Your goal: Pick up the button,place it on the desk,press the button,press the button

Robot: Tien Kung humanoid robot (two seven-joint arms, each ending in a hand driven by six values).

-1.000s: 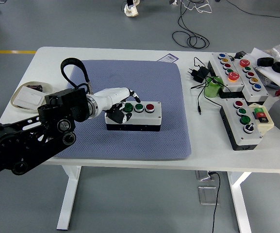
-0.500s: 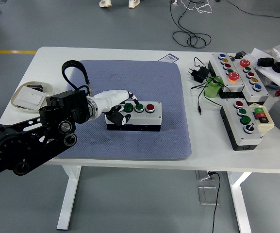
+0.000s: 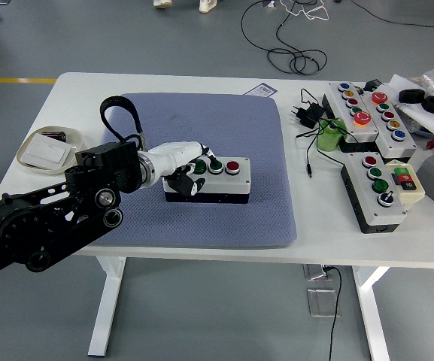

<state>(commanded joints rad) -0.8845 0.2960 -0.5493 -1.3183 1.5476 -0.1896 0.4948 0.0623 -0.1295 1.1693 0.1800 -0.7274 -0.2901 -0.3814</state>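
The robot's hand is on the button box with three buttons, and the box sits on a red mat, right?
Not quite. The head view shows the left hand on the three-button box, but the mat under it is blue-grey, not red.

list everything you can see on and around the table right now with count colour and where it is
Button box: 1, white top and black base, centre of the mat, with two green buttons and one red.
Mat: 1, blue-grey, table centre.
Table: 1, white.
Control boxes: 3, grey with coloured buttons, right side.
Power adapter: 1, black, behind the mat's right edge.
Green cylinder: 1, beside the far control box.
Tray: 1, cream, left edge.
Floor cables: black, beyond the table.
Left hand: 1, white and black, a fingertip on the middle button.
Right hand: not visible.
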